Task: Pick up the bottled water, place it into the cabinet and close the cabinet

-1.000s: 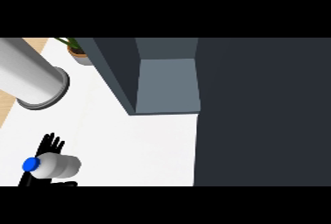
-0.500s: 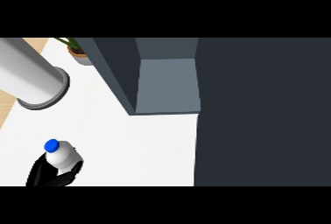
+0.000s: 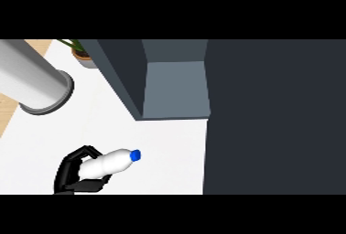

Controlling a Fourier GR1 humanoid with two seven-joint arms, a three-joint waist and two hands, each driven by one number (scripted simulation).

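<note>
The bottled water [image 3: 108, 163] is a clear white bottle with a blue cap [image 3: 136, 155]. It is tilted, cap pointing up and right toward the cabinet. My left hand [image 3: 73, 174] is shut on its base at the lower left of the head view, black fingers curled over the top and the thumb beneath. The cabinet [image 3: 121, 77] is dark grey with an open, lighter grey compartment [image 3: 177, 89] up and to the right of the bottle. A broad dark panel [image 3: 273, 119] fills the right side. My right hand does not show.
A thick grey cylinder with a dark rim [image 3: 34, 87] lies across the upper left. A potted plant [image 3: 83, 56] stands at the back beside the cabinet. The white counter [image 3: 162, 151] stretches between hand and cabinet. A wooden strip [image 3: 8, 114] borders the left.
The bottle has swung round in my left hand: its cap pointed left, then up, and now points right toward the cabinet. Hand and bottle have shifted right.
</note>
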